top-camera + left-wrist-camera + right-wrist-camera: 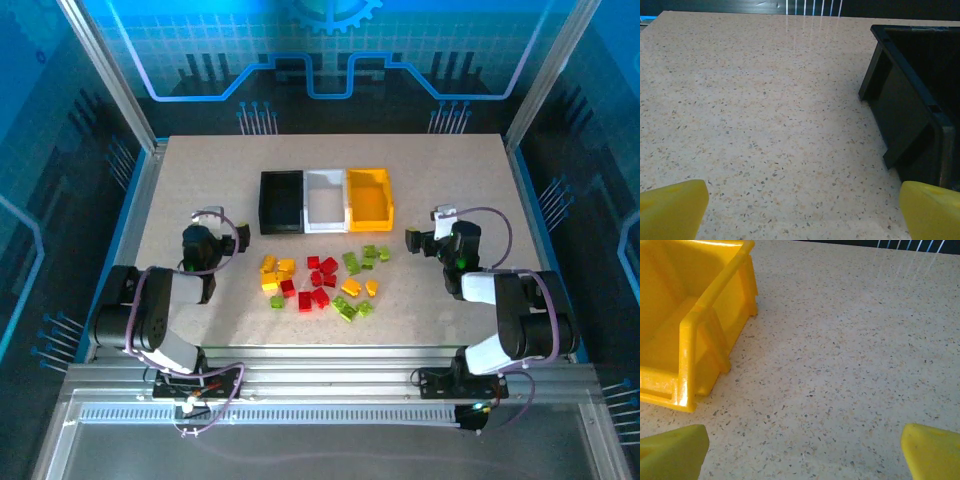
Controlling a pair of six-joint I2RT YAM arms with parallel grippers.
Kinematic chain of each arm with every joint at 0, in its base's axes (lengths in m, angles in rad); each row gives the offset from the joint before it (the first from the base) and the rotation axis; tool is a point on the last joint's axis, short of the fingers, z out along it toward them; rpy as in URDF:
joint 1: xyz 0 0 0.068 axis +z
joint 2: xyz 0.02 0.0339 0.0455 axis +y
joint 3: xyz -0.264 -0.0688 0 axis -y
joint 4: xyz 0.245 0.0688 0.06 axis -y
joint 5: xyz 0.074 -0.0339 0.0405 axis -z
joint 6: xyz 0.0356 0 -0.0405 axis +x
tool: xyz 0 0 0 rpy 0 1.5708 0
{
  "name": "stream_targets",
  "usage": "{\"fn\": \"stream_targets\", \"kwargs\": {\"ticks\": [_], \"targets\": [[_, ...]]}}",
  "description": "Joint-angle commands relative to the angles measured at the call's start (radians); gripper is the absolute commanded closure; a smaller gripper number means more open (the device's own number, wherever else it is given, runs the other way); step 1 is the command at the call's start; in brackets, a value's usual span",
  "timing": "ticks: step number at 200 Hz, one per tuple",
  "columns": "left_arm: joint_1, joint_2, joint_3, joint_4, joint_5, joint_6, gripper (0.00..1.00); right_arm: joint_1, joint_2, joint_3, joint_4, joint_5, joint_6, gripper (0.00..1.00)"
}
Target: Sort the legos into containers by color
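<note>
The legos lie loose on the speckled table in the top view: yellow-orange ones (272, 272) on the left, red ones (318, 283) in the middle, lime green ones (365, 257) on the right. Behind them the containers stand in a row: black (281, 201), white (325, 199), yellow-orange (369, 197). My left gripper (215, 232) rests left of the pile, open and holding nothing (802, 212), with the black container (920, 100) ahead on its right. To the right of the pile is my right gripper (430, 228), also open and holding nothing (802, 452), with the yellow-orange container (685, 325) ahead on its left.
Bare tabletop (190, 170) stretches left of the black container and right of the yellow-orange one (460, 170). Blue enclosure walls and metal posts (110, 70) ring the table. An aluminium rail (320, 385) runs along the near edge by the arm bases.
</note>
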Motion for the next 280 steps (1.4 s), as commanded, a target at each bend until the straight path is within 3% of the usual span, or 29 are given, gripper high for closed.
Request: {"fn": "stream_targets", "kwargs": {"ticks": [1,231,253,280], "targets": [[-0.007,0.012,0.020,0.031,0.021,-0.016,0.01,0.013,0.013,0.023,0.040,-0.005,-0.009,0.00],[-0.010,0.003,0.025,0.015,-0.012,-0.020,0.01,0.017,0.013,0.027,0.043,0.004,-0.008,0.00],[-0.011,-0.080,0.097,-0.182,-0.054,-0.038,0.01,0.076,-0.073,0.207,-0.348,0.097,-0.029,0.00],[-0.011,-0.118,0.180,-0.355,-0.037,-0.029,0.01,0.126,-0.003,0.465,-0.712,0.138,0.061,0.00]]}}
